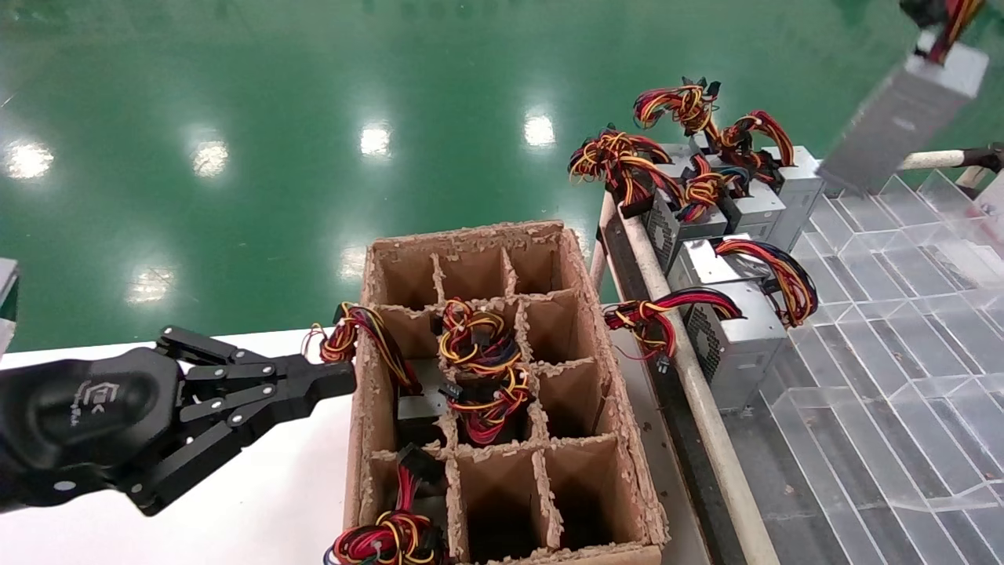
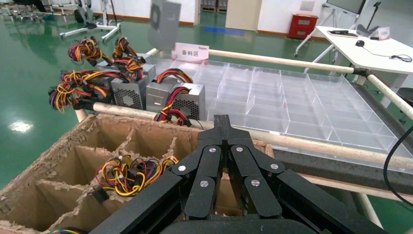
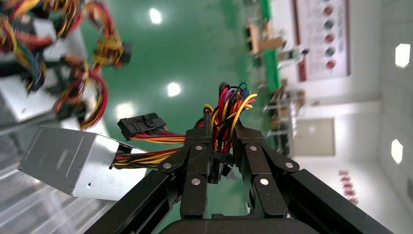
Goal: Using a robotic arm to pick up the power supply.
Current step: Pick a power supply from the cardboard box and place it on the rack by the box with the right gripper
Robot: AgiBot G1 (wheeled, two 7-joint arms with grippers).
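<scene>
The right gripper point(image 3: 221, 134) is closed on the wire bundle point(image 3: 229, 109) of the power supply point(image 1: 902, 110), which hangs tilted in the air at the far right, above the clear divided tray point(image 1: 902, 329). The left gripper point(image 1: 333, 378) sits with fingers pressed together and empty, at the near left beside the brown divided cardboard box point(image 1: 584, 314), over the white table point(image 1: 267, 510). More supplies point(image 1: 729, 337) stand along the tray's left edge.

Head view: high, looking forward and down over divided cardboard box point(image 1: 502, 392) and clear tray point(image 1: 902, 329). Left wrist view: close behind left hand point(image 2: 222, 127), sharing both. Right wrist view: close behind right hand point(image 3: 223, 127), facing floor and far wall.
</scene>
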